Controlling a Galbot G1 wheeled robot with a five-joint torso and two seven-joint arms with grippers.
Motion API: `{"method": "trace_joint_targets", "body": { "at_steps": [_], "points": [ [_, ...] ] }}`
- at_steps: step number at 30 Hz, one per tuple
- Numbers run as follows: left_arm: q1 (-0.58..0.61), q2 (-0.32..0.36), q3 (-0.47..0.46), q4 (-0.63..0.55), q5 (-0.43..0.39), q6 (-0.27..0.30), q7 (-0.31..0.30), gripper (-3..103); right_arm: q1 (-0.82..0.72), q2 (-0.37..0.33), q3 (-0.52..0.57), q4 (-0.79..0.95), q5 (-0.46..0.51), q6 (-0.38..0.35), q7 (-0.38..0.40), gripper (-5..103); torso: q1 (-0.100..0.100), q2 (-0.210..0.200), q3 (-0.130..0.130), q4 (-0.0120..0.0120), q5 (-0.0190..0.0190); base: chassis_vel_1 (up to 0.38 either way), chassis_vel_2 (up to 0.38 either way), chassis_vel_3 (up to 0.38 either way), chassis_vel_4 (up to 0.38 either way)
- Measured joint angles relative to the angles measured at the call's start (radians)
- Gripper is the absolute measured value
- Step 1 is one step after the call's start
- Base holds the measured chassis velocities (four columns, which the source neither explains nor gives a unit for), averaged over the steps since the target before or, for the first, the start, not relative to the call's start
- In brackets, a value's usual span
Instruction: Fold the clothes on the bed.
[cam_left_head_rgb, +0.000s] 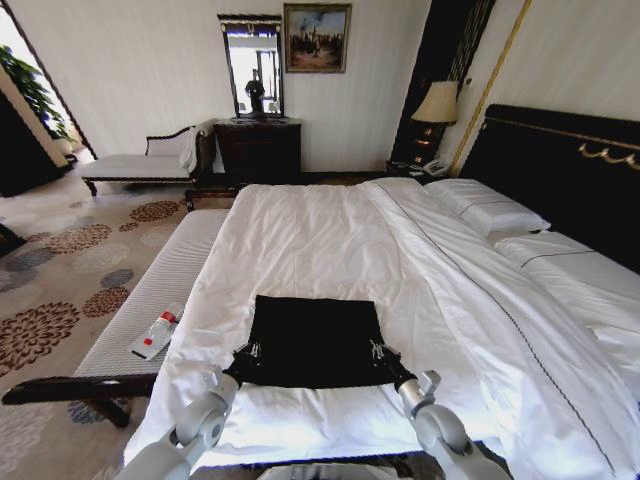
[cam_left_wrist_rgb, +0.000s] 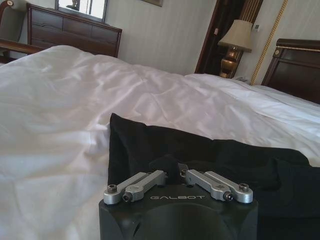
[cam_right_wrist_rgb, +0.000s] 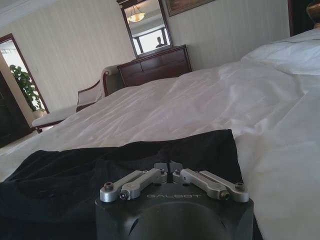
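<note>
While both grippers sit at its near corners, the black T-shirt (cam_left_head_rgb: 315, 340) lies flat on the bed (cam_left_head_rgb: 330, 230). The left gripper (cam_left_head_rgb: 248, 352) and right gripper (cam_left_head_rgb: 379, 351) have fingers closed, each pinching cloth. It looks light, limp; corners suit best.

Clothes (cam_left_head_rgb: 315, 340) on bed (cam_left_head_rgb: 330, 235) near foot; bench (cam_left_head_rgb: 160, 300) left of bed.

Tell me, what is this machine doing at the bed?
It is folding a black T-shirt that lies on the white bed near its foot. The left end effector is shut on the shirt's near left corner and the right end effector on its near right corner. The shirt lies as a flat, roughly square shape, its lettering hidden.
</note>
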Motion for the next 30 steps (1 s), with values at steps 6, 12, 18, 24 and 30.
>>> {"method": "trace_joint_targets", "body": {
  "at_steps": [6,12,18,24,30],
  "points": [
    [0.005,-0.005,-0.010,0.002,0.011,-0.001,-0.011,1,-0.034,0.007,0.016,0.035,-0.010,0.013,-0.002,0,0.000,0.000,0.000,0.0000,0.0000,0.000,0.000,0.000,0.000],
    [0.006,-0.005,-0.017,-0.001,0.022,0.000,-0.012,1,-0.046,0.007,0.027,0.042,-0.020,0.025,-0.010,0,0.000,0.000,0.000,0.0000,0.0000,0.000,0.000,0.000,0.000],
    [0.039,0.011,-0.017,-0.021,0.046,0.002,-0.004,1,-0.060,0.013,0.025,0.043,-0.031,0.031,-0.013,0,0.000,0.000,0.000,0.0001,0.0001,0.000,0.000,0.000,0.000],
    [0.050,0.008,-0.023,-0.011,0.095,0.006,-0.016,1,-0.063,0.022,0.007,0.005,-0.064,0.059,-0.016,0,0.000,0.000,0.000,0.0000,0.0001,0.000,0.000,0.000,0.000],
    [0.078,-0.009,-0.048,-0.019,0.196,0.021,-0.014,17,-0.076,0.015,0.008,-0.022,-0.081,0.095,-0.022,14,0.000,0.000,0.000,0.0000,0.0000,0.000,0.000,0.000,0.000]
  ]
}}
